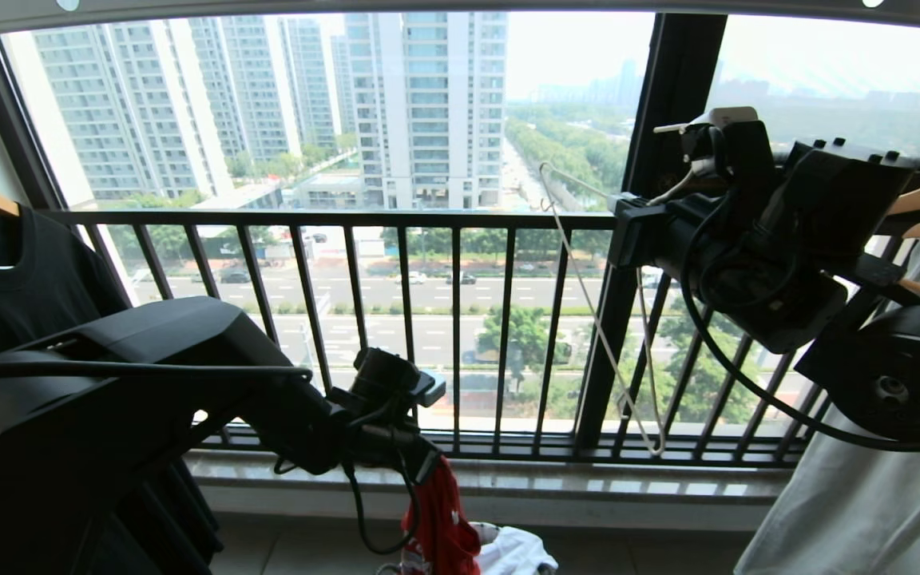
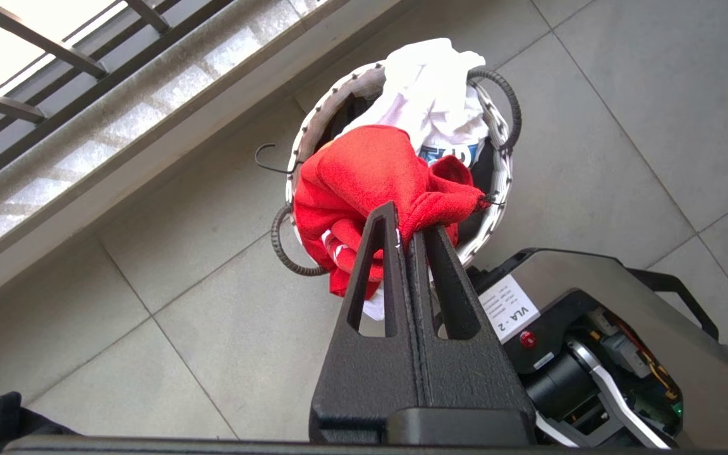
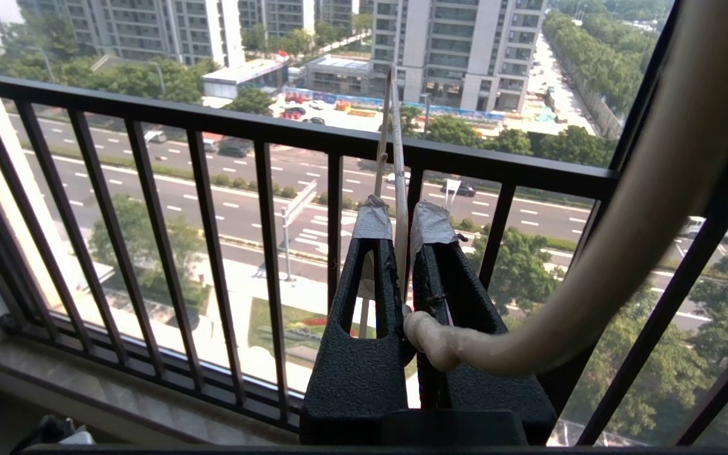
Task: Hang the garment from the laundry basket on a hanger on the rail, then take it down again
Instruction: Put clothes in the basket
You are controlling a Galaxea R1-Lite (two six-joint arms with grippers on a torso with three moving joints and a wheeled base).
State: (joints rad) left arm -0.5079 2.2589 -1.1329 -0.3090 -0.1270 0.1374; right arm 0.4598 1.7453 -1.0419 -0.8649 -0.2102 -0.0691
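Left gripper pressed together, pinching red garment above laundry basket, low by floor. Right gripper clamped on thin cream hanger, raised before black railing. Garment bunched, crumpled, white print partly showing. One basket, one red garment, one white garment inside, one wire hanger.

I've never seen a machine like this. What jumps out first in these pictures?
The bright red T-shirt, pinched in the left gripper just above the small round laundry basket on the tiled floor, where a white garment still lies. Higher up on the right, the right gripper is shut on a thin cream wire hanger, held up before the black balcony railing and the tower blocks beyond.
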